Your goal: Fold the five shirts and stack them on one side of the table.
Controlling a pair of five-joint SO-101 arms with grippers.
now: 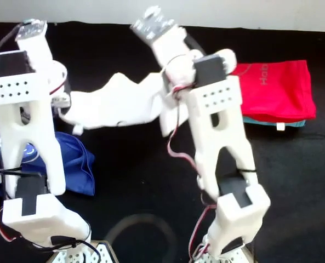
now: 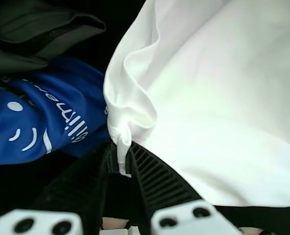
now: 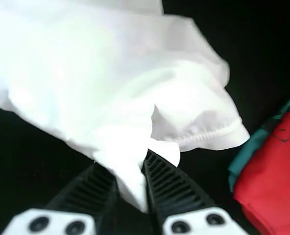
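We have left gripper (image 2: 120,164) and right gripper (image 3: 131,183) each pinching the white shirt (image 1: 118,101), stretched between the arms. Red shirt (image 1: 274,90) folded on teal shirt (image 1: 261,121) far right; blue shirt (image 1: 74,159) near left.

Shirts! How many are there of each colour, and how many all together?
white shirt: 1
blue shirt: 1
red shirt: 1
teal shirt: 1
dark grey shirt: 1
Total: 5 shirts
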